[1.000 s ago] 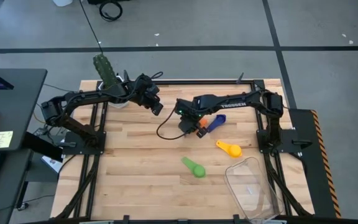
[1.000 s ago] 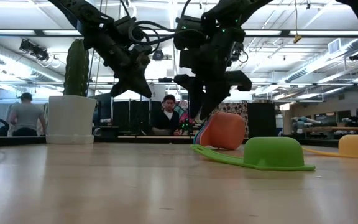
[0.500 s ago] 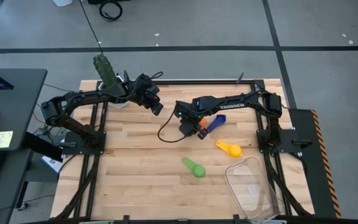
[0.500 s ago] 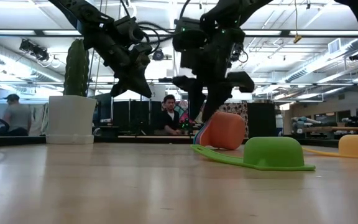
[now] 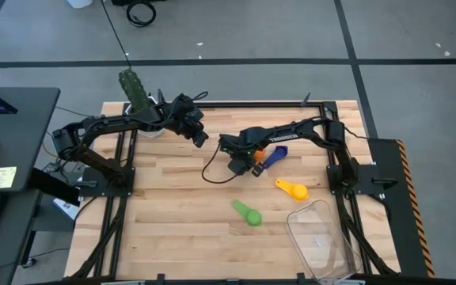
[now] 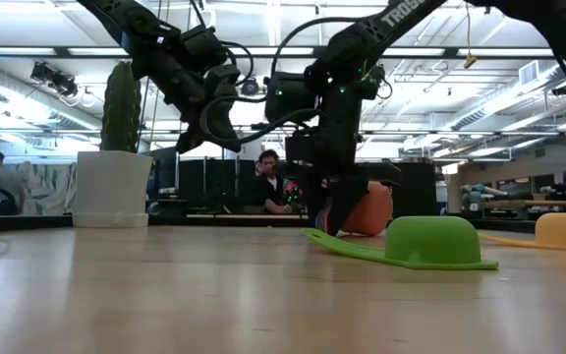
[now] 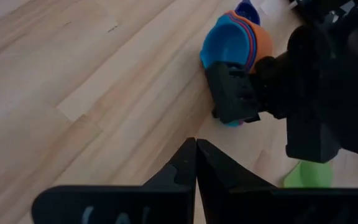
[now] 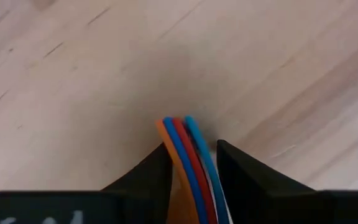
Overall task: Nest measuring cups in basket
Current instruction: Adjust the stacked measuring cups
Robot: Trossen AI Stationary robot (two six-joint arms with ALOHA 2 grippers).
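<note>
On the wooden table [image 5: 172, 206] the high view shows two arms. The right gripper [image 5: 242, 165] is near the centre of the frame, and its jaws are closing around the flat handles of a nested stack of cups [image 7: 235, 43]. In the right wrist view four thin handle edges can be counted between the fingers [image 8: 247, 174]: orange, blue, red and light blue. In the left wrist view the stack lies on its side on the wood, with the light blue cup innermost and the orange one outside; a dark blue cup [image 5: 274, 156] lies just beside it, toward the right of the high view.

Two more cups lie alone on the table. One yellow cup [image 5: 294, 189] is right of centre, and one green cup [image 5: 248, 214] is lower, near the middle; in the low view the green cup stands mouth down with its handle to the left. So seven cups can be counted in all.

One clear basket [image 5: 323, 237] stands in the lower right corner of the high view, well apart from the stack.

The left gripper [image 5: 199, 137] hangs above the table in the upper centre-left, its fingers pressed together and holding nothing. One white pot with a cactus [image 6: 112, 187] stands at the left of the low view.
</note>
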